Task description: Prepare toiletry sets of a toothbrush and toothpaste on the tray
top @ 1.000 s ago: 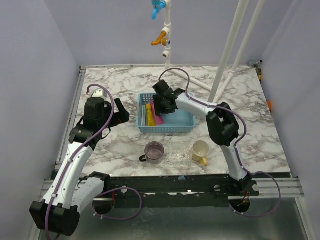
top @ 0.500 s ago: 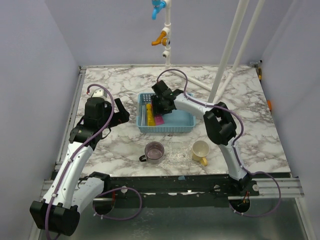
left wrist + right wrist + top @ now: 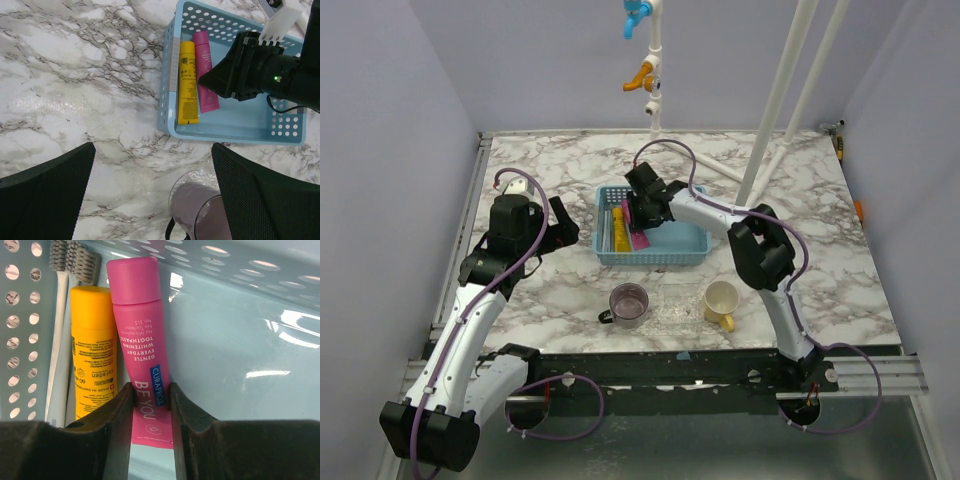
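Right end effector (image 3: 151,390) clamps the magenta-pink toothpaste tube (image 3: 137,315), tail visible; left end effector (image 3: 152,150) gapes. One yellow toothpaste tube (image 3: 95,350) beside it; two half-hidden white toothbrushes (image 3: 55,340).

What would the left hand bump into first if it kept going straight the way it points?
The left hand would probably meet the bare table first, just short of the basket and its near corner. Depth is hard to judge from its camera, so it might clip the basket wall instead.

The yellow toothpaste (image 3: 94,355) hides one toothbrush (image 3: 86,264) handle.
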